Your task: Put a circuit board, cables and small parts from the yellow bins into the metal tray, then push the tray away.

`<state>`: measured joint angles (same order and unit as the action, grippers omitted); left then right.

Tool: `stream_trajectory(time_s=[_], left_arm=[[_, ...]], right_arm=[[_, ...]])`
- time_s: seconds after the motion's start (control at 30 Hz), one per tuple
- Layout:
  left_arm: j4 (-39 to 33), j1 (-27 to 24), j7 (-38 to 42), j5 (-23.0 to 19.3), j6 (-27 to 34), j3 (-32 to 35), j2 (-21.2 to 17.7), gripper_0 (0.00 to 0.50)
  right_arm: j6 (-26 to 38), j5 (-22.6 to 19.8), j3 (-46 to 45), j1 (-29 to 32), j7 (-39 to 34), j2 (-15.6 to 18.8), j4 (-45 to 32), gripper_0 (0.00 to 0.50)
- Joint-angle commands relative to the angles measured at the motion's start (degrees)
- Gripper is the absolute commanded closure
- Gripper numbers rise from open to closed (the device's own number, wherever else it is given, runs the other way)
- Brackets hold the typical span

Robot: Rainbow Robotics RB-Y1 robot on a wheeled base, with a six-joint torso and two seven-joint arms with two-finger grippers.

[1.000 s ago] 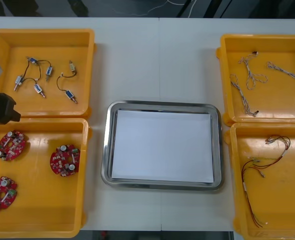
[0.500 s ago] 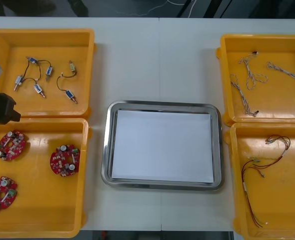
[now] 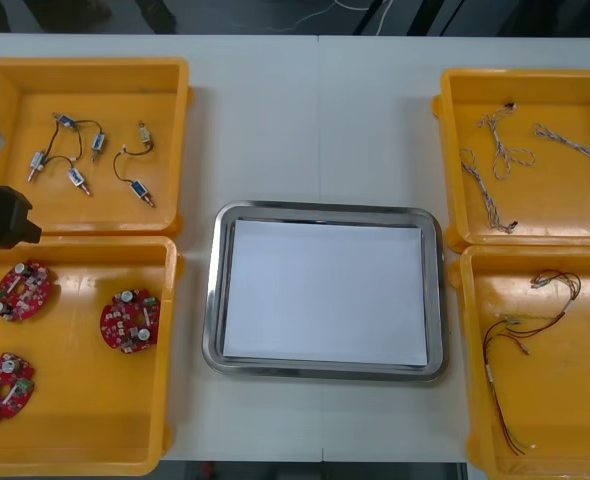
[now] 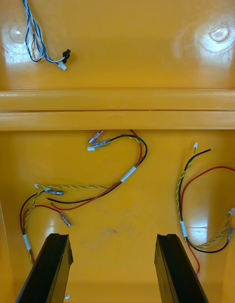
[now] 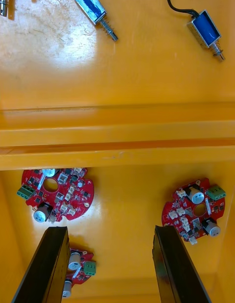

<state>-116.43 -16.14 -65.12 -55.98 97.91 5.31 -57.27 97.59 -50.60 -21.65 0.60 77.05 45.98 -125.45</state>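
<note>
Three round red circuit boards (image 3: 130,321), each studded with silver cylinders and green and white connectors, are found lying flat and well apart in a yellow plastic bin (image 3: 75,420) at the desk's near left corner; none has yet been lifted. The left hand (image 5: 108,230) is held low over that bin, its black fingers spread with nothing between them and a board lying just beyond each fingertip, a placing judged to let one board be chosen. The rectangular metal tray (image 3: 325,211), shiny at the rim and white inside, is set at the desk's middle, nearer the near edge, where it can be reached from either side; nothing has been laid in it. The right hand (image 4: 112,237) is likewise spread and unladen above the near right bin (image 3: 575,420), over thin red, yellow and black cables (image 4: 128,174) sprawled in loose curves. Twisted blue and white cables (image 3: 503,155) are kept in the far right bin (image 3: 565,200), small blue-bodied metal parts (image 5: 203,29) in the far left bin (image 3: 165,100).
</note>
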Motion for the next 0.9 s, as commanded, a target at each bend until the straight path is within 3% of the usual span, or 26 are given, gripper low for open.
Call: stream_trajectory(time_s=[0.03, 0.9], left_arm=[[-0.5, -1.2, 0.1, 0.5, -0.4, -0.5, 0.4, 0.000], [-0.5, -1.2, 0.1, 0.5, -0.4, -0.5, 0.4, 0.000]], right_arm=[[0.3, -0.6, -0.4, 1.0, -2.0, 0.7, -1.6, 0.000], [0.3, -0.9, -0.4, 1.0, -2.2, 0.9, -1.6, 0.000]])
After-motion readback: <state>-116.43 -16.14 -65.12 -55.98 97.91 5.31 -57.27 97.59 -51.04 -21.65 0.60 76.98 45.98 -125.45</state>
